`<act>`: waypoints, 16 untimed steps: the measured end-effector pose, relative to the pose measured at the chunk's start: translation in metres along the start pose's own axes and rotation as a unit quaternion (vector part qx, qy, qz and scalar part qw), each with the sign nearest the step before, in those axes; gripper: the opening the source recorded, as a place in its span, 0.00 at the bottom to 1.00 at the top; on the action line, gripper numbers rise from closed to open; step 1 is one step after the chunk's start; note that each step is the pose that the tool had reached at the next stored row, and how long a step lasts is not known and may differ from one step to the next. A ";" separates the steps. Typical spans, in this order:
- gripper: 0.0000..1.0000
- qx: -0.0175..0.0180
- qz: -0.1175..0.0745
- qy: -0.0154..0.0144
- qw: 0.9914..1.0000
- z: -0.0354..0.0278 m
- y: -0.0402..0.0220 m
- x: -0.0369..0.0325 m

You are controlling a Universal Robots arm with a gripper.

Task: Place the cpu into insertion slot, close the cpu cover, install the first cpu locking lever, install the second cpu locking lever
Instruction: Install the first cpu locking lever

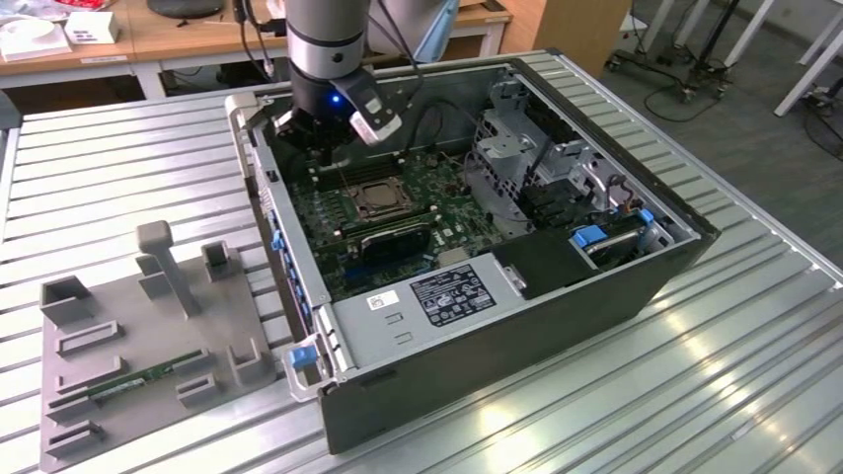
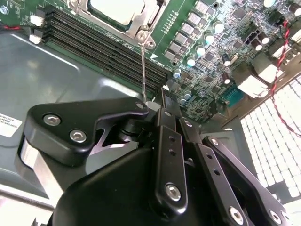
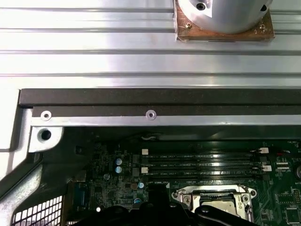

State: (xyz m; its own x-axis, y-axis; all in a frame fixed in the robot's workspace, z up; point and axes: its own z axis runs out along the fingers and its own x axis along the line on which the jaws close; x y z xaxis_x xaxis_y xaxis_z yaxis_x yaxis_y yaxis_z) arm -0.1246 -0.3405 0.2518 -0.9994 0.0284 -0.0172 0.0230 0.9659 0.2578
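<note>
i'm looking across a ribbed silver metal tabletop where a round silver metal base sits on a tan square plate, with the computer case's black rim beyond it. inside lies the green motherboard. its long black memory slots run just beside the small square insertion slot with silver metal rim and bright silver-grey centre, and a perforated metal vent grille is at the board's other end.

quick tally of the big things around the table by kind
pc case: 1
grey fixture: 1
green stick in the fixture: 1
arm: 1
total: 4
</note>
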 end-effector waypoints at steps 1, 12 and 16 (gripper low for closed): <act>0.11 0.000 0.000 0.000 1.000 0.0004 -0.0001 -0.0008; 0.11 -0.001 0.000 0.000 1.000 0.0016 0.0001 -0.0162; 0.11 -0.001 0.000 0.000 1.000 0.0019 0.0002 -0.0239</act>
State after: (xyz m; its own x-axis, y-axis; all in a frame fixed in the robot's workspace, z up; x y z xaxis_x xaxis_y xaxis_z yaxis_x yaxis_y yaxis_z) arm -0.1007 -0.3405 0.2504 -0.9994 0.0286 -0.0173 0.0231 0.9656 0.2589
